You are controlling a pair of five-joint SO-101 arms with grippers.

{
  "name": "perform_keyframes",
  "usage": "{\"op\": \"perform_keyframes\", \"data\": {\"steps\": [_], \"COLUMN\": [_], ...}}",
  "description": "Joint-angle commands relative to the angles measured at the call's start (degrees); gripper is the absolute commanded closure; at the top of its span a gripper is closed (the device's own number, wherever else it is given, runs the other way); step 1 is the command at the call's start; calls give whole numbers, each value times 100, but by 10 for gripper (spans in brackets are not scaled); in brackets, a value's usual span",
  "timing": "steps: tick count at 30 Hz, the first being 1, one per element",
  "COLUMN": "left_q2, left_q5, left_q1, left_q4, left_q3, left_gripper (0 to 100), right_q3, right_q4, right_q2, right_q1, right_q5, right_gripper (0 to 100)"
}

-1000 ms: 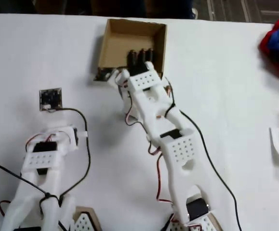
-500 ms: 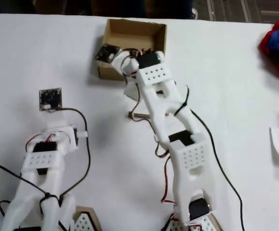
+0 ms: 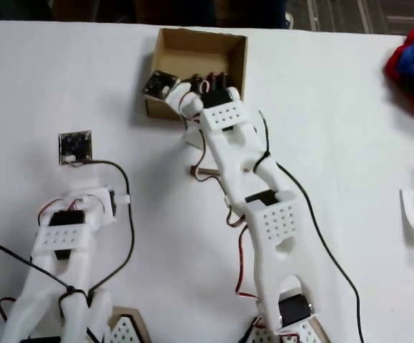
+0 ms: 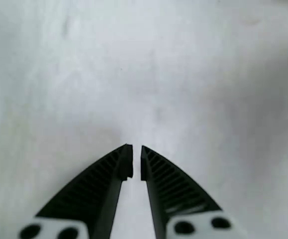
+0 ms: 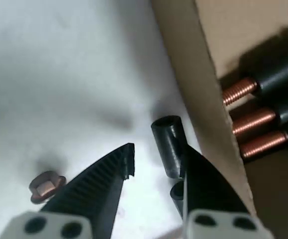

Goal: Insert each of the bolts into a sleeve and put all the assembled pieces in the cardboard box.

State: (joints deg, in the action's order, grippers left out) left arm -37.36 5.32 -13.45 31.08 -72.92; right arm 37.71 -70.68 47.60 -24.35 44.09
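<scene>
The box [image 3: 192,33] sits at the table's [image 3: 335,107] 12 o'clock, with three assembled pieces [image 5: 253,119] lying inside, copper threads showing. The right gripper [image 5: 157,154] is at the box's 6 o'clock wall, partly open, with a loose black sleeve [image 5: 167,144] on the table between its fingers. A bolt [image 5: 46,185] lies apart nearby. The left gripper [image 4: 136,159], at 8 o'clock, is pinched nearly closed on nothing

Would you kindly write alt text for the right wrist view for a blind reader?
The right gripper, open, hangs over a white table with a black sleeve between its fingers, just outside the cardboard box. Three sleeved bolts lie inside it, copper threads showing; a loose copper bolt sits on the table.
</scene>
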Motion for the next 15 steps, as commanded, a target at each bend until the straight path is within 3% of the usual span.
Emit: {"op": "perform_keyframes", "data": {"steps": [1,15], "left_q2": [0,0], "left_q5": [-62,-62], "left_q1": [-18,-18], "left_q4": [-114,-114], "left_q3": [13,13], "left_gripper": [940,940], "right_q3": [18,18], "right_q4": [119,-277], "right_q2": [48,207], "right_q1": [189,251], "right_q5": [44,44], "right_gripper": [861,861]}}
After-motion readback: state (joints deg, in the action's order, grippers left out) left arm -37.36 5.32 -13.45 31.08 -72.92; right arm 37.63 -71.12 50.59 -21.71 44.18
